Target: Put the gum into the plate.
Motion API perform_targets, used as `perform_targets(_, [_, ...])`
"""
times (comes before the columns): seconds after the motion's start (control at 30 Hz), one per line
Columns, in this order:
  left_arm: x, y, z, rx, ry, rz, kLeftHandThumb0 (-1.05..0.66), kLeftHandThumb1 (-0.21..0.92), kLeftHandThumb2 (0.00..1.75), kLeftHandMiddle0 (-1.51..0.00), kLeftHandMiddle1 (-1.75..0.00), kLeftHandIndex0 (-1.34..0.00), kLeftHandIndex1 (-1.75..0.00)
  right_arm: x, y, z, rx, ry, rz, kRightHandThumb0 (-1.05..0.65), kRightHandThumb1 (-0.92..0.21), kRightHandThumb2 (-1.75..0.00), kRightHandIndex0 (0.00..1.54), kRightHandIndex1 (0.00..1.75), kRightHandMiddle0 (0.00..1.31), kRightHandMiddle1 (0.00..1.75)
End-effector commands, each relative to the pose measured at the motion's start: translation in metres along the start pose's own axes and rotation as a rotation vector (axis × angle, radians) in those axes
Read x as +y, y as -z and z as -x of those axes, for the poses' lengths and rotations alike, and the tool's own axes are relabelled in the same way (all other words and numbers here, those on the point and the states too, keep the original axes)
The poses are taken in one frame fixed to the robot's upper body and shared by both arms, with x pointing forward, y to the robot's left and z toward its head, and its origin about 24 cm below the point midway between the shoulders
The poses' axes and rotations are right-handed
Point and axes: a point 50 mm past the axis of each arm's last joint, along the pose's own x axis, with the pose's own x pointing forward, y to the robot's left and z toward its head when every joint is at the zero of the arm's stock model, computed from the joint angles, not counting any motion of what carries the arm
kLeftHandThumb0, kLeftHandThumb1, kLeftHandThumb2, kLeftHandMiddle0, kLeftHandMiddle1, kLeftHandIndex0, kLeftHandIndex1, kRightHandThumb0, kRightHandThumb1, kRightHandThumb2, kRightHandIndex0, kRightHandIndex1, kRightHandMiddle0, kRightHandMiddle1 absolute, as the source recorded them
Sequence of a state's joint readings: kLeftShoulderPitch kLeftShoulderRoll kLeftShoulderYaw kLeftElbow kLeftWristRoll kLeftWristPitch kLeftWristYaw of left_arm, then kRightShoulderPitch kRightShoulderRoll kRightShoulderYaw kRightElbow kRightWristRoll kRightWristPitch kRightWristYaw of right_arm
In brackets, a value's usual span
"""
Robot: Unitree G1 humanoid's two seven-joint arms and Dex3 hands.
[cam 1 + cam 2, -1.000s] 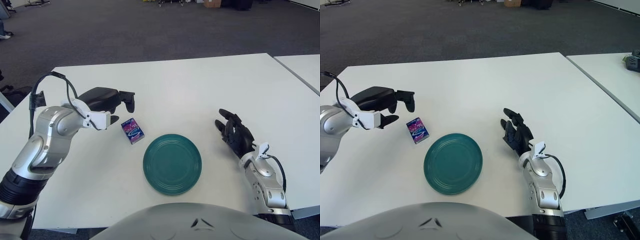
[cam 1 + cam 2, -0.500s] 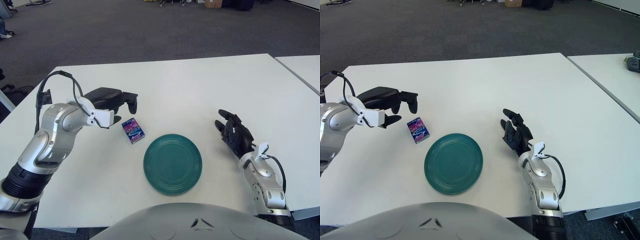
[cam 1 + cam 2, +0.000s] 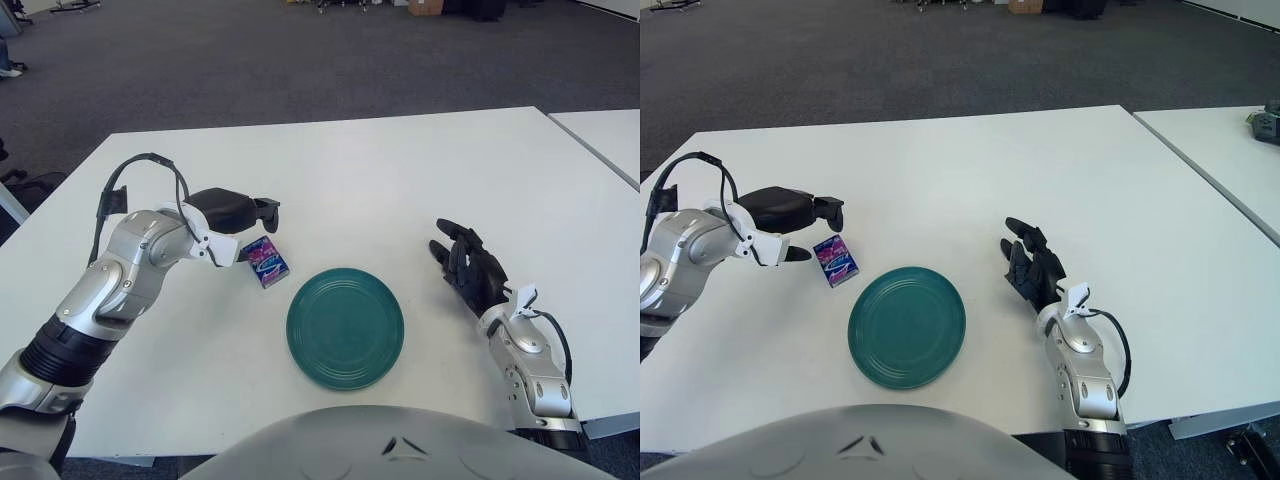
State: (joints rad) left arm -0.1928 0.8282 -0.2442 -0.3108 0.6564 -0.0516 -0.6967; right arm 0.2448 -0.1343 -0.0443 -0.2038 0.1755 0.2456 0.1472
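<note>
The gum pack [image 3: 266, 261] bears printing; none of it can be read

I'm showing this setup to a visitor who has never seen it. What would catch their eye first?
Probably the green plate, bold against the white table near its front edge. Next, the small purple gum pack just left of the plate, with the left hand close over it, fingers open, holding nothing. The right hand shows to the right of the plate, fingers spread.
</note>
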Motion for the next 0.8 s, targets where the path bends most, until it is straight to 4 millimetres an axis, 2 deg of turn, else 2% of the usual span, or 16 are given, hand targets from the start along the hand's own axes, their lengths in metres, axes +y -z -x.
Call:
perform_targets(0.0, [-0.006,0.004,-0.002,0.001,0.013,-0.095,-0.85,0.72,0.29,-0.19,-0.10,-0.01,-0.75,0.000,0.016,0.003,0.082,0.012,-0.021,-0.75,-0.92,-0.84,0.35,0.02,0.00,0.70])
perform_targets(0.13, [-0.012,0.004,-0.006,-0.012,0.020,-0.138,-0.97,0.84,0.14,-0.09,-0.02,0.00,-0.49,0.000,0.016,0.004,0.079,0.013,-0.023,-0.76,-0.92,-0.84,0.35,0.01,0.00,0.72])
perform_targets(0.3, [-0.018,0.001,-0.010,-0.027,0.038,-0.173,-1.03,0.90,0.10,-0.02,0.00,0.00,-0.26,0.000,0.019,0.005,0.079,0.007,-0.022,-0.76,-0.92,-0.85,0.34,0.01,0.00,0.71])
perform_targets(0.43, [-0.024,-0.002,-0.015,-0.032,0.059,-0.170,-1.04,0.92,0.11,0.00,0.00,0.00,-0.15,0.000,0.020,0.006,0.078,0.004,-0.021,-0.75,-0.92,-0.85,0.34,0.00,0.00,0.69])
perform_targets(0.77, [-0.031,-0.002,-0.023,-0.035,0.066,-0.195,-1.05,0.92,0.16,0.00,0.00,0.00,-0.05,0.000,0.020,0.008,0.100,0.011,-0.013,-0.75,-0.92,-0.85,0.35,0.01,0.00,0.69])
